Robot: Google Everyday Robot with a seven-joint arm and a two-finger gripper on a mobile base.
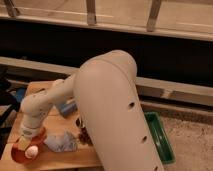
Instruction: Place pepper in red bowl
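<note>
The red bowl point(20, 154) sits at the front left corner of the wooden table point(60, 160), with a small white round thing point(31, 152) in it. My gripper point(25, 141) is at the end of the white arm point(100, 110), low over the bowl's inside. A red-orange shape point(39, 133) shows right beside the gripper at the bowl's far rim. I cannot tell whether it is the pepper or part of the rim. The arm hides much of the table.
A crumpled blue-grey cloth point(62, 142) lies right of the bowl. A dark lumpy object point(83, 133) and a blue object point(67, 107) lie behind it. A green rectangular tray point(162, 140) lies off the table's right end. A dark wall runs behind.
</note>
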